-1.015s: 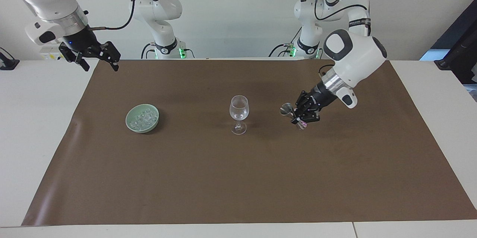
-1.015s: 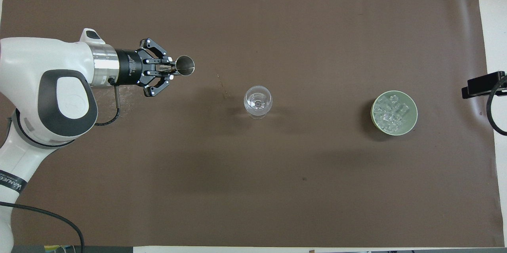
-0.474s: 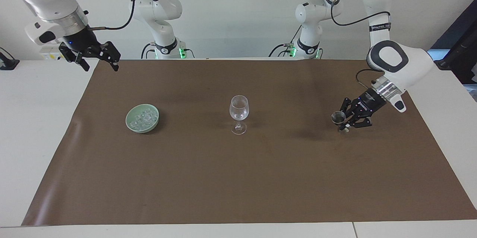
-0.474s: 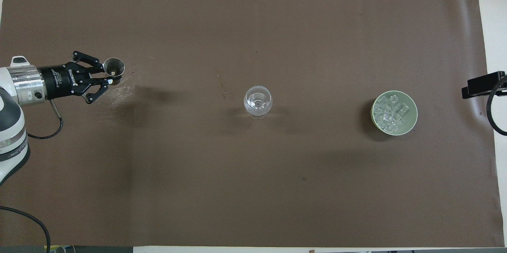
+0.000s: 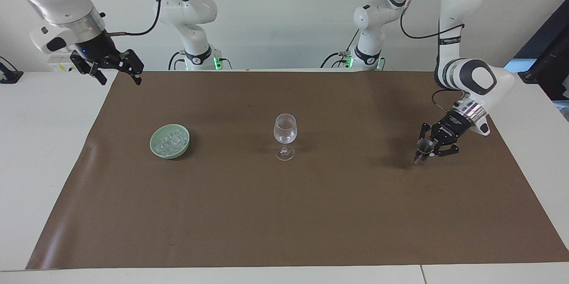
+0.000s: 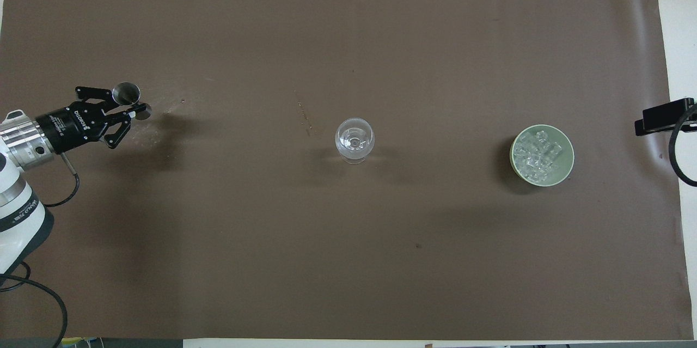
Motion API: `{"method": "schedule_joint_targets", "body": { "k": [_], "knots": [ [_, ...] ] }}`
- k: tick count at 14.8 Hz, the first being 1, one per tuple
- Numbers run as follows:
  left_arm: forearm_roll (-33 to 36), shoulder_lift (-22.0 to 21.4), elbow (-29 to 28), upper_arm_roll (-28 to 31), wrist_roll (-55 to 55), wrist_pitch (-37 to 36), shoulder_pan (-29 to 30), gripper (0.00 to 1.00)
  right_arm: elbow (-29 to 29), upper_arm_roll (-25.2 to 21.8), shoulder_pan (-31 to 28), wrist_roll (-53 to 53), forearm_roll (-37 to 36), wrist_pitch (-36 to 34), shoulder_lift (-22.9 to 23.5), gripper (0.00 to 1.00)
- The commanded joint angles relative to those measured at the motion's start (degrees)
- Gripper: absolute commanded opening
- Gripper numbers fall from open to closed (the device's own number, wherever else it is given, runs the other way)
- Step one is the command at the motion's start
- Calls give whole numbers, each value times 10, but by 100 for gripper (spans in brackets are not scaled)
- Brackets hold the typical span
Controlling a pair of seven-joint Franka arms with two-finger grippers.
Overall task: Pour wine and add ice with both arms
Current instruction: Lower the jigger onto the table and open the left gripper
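**Measuring cup carried back to the left arm's end of the cloth**

The left gripper [image 5: 427, 148] is clenched on a small metal measuring cup [image 5: 422, 147], low over the brown cloth [image 5: 284, 213] near the left arm's end of the table. A second ago it held that cup nearer to the wine glass [image 5: 285, 135]; since then the arm has swung away and down, so the cup is now well apart from the glass. The cup looks roughly upright and just above the cloth, though whether its foot already touches the cloth is hard to tell from here.

The wine glass stands upright in the middle of the cloth and has not moved. It appears to hold a little clear liquid, so the pour is probably done and the cup is being returned to its place.

The ice [image 5: 171, 141] lies untouched in the pale green bowl [image 5: 155, 149], which sits toward the right arm's end of the table, about as far from the robots as the glass. The right gripper [image 5: 114, 69] waits high over the cloth's edge at that end, its fingers spread and empty, unchanged over the last second.

What remains, by this reading, is to set the cup down and let go, then for the right arm to bring ice to the glass.
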Motion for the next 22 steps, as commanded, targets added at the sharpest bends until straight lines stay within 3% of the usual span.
{"method": "schedule_joint_targets", "body": {
  "k": [1, 6, 13, 14, 15, 22],
  "knots": [
    [-72, 15, -10, -6, 28, -4, 28, 0, -7, 4, -8, -8, 3, -6, -6, 100],
    [-168, -1, -70, -6, 51, 8, 29, 0, -7, 5, -8, -8, 3, -6, -6, 100],
    [-198, -24, -121, -6, 107, 4, 36, 0, -7, 5, -8, -8, 3, -6, -6, 100],
    [-198, -24, -121, -6, 107, 3, 43, 46, -7, 5, -8, -8, 3, -6, -6, 100],
    [-198, -24, -121, -6, 106, 2, 43, 99, -7, 5, -8, -8, 3, -6, -6, 100],
    [-187, -38, -126, -3, 109, 1, 38, 100, -7, 0, -11, -8, 3, -6, -6, 100]
  ]
}}
